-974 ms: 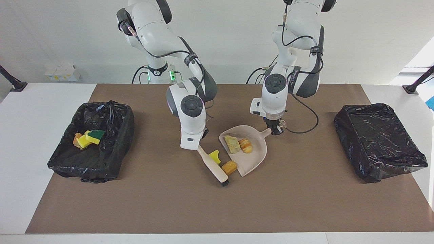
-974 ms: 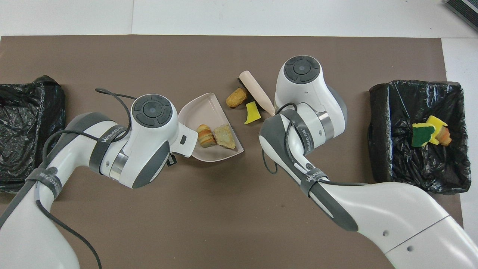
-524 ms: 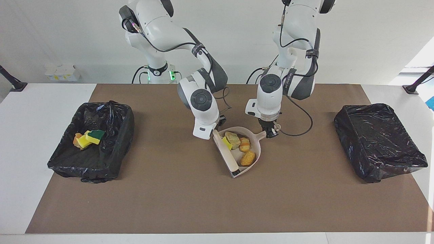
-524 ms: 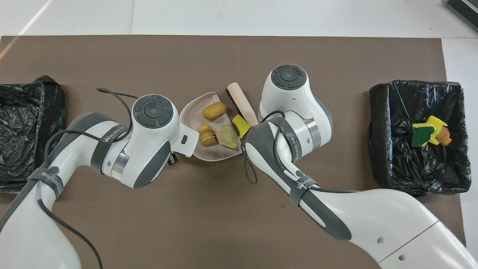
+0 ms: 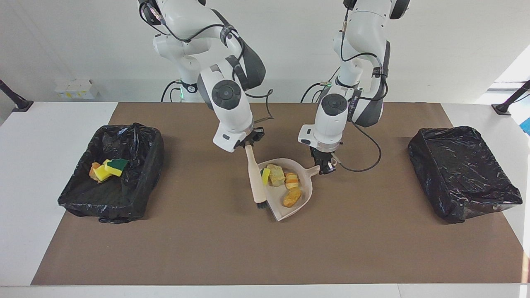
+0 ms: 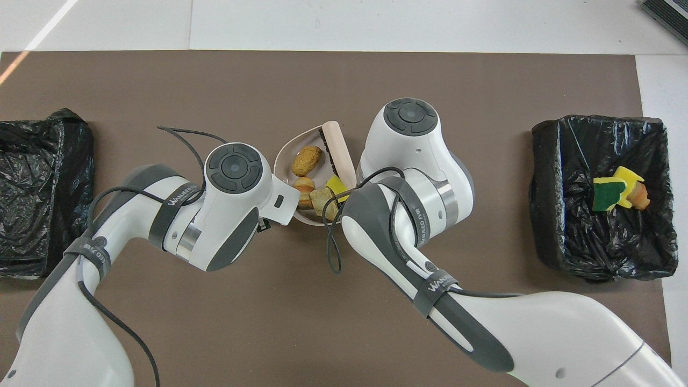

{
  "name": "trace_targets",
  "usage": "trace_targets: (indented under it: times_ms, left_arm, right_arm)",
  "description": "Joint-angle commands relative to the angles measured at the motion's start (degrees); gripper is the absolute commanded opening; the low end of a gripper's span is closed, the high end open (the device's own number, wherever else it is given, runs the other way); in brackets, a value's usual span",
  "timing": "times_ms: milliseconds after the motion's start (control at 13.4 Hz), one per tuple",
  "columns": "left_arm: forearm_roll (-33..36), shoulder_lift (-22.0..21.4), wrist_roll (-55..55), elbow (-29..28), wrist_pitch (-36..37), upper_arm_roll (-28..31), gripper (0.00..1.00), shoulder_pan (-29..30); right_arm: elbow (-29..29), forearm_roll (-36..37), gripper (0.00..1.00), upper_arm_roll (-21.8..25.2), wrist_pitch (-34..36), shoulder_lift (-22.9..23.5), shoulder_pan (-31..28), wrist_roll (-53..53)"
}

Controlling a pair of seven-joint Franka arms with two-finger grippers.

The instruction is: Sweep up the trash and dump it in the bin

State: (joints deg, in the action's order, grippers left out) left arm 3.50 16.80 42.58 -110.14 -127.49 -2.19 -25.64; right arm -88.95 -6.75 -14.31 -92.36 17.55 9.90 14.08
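Note:
The beige dustpan (image 5: 305,191) (image 6: 285,155) holds several pieces of trash: a yellow sponge bit (image 5: 265,176) (image 6: 336,186), a pale chunk (image 5: 275,174) (image 6: 323,198), a striped bread lump (image 5: 292,178) (image 6: 305,185) and an orange-brown lump (image 5: 292,197) (image 6: 307,160). My left gripper (image 5: 324,167) is shut on the pan's handle. My right gripper (image 5: 248,144) is shut on the top of a beige brush (image 5: 254,176) (image 6: 338,146), which hangs along the pan's open edge. The open bin (image 5: 147,165) (image 6: 543,177) at the right arm's end holds more trash (image 5: 108,168) (image 6: 617,192). Both wrists hide their grippers from overhead.
A second black-bagged bin (image 5: 461,169) (image 6: 37,183) sits at the left arm's end of the brown mat (image 5: 265,248). A black cable (image 5: 364,165) loops from the left wrist onto the mat beside the dustpan.
The brush has pushed the yellow bit and the orange-brown lump into the dustpan. The right gripper has risen, bringing the brush more upright. The pan has shifted a little toward the right arm's end.

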Motion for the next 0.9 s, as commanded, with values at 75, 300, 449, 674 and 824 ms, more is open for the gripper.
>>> trace_targets:
  times_ms: [75,300,449,674,824]
  left_arm:
    - [-1.56,0.87,3.82,-0.78,-3.30,-0.27,0.00,1.28]
    - [-2.79,1.04,4.70,-0.34,-3.30,-0.27,0.00,1.55]
    - [-6.65,0.96,8.37,-0.34,-3.64,-0.27,0.00,3.12]
    - [-7.28,0.87,12.09,-0.17,-3.30,-0.18,0.00,3.49]
    - [-7.28,0.87,12.00,-0.08,-2.68,-0.18,0.00,3.31]
  right_arm:
    - [-2.10,-0.63,0.00,-0.11,6.91,-4.97,-2.43,2.00]
    - [-3.95,-0.54,0.00,-0.02,6.58,-5.94,-2.86,1.31]
    - [-5.96,-0.45,0.00,-0.11,4.57,-6.82,-3.84,0.52]
    - [-14.90,0.33,0.00,-0.11,-3.32,-9.10,-4.36,-2.37]
    - [-20.37,2.26,0.00,-0.11,-9.04,-9.20,-4.36,-3.09]
